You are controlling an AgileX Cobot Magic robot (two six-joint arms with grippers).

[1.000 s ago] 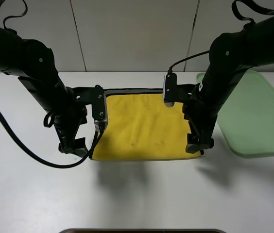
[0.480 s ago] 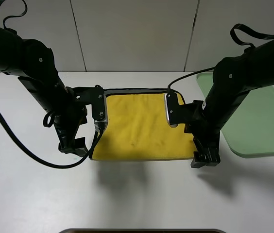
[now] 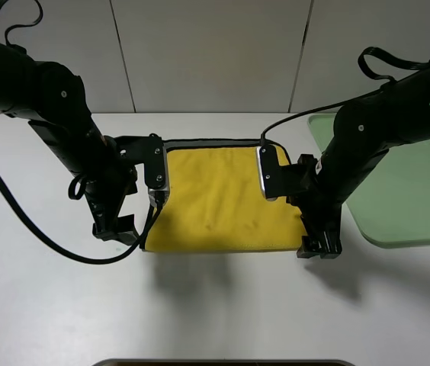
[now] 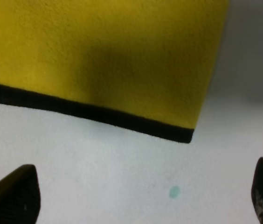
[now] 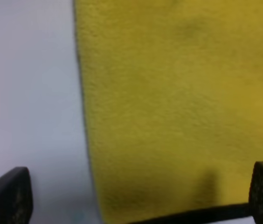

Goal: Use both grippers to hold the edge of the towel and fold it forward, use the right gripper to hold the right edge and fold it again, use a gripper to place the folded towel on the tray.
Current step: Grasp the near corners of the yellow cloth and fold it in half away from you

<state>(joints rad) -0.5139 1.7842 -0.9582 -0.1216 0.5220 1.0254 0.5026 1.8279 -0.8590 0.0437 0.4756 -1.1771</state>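
Left pincer [image 3: 116,227], right pincer [image 3: 320,248] open; white table [image 3: 223,305], panelled wall [image 3: 207,53].

- Exterior high: mounted above table [image 3: 223,305] front, angled down toward back wall [image 3: 207,53]; wide, covers both arms, whole towel [image 3: 215,206], part of tray [image 3: 405,191].
- Left wrist: very close, looking down past fingertips [image 4: 15,196] onto towel's front-left corner, black edge [image 4: 99,114].
- Right wrist: equally close, same downward look, on front-right corner.
- Shared with exterior: both front corners, adjacent table.
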